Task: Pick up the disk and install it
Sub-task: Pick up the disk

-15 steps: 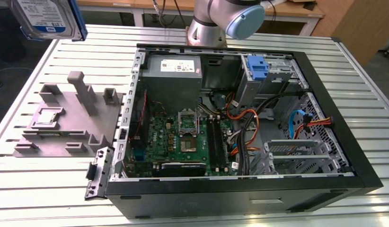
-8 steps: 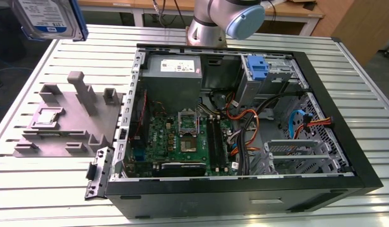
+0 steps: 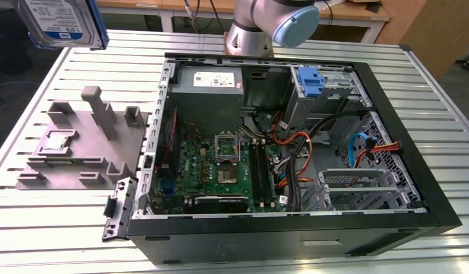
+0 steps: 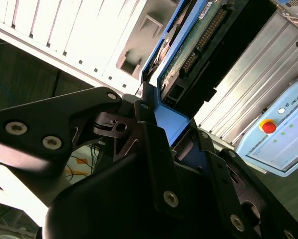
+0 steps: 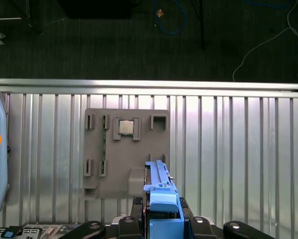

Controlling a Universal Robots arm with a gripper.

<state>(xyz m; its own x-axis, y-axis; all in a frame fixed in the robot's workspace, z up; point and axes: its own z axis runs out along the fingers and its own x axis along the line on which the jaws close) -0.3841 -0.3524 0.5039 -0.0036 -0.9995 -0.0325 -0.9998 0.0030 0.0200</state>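
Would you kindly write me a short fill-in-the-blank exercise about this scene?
The end effector is shut on the ___.
The carrier frame around the disk is coloured ___.
The grey fixture lies on the exterior view's ___ of the computer case.
Missing words: disk; blue; left.

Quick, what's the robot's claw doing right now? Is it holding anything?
Gripper: closed, holding the disk up off the table.
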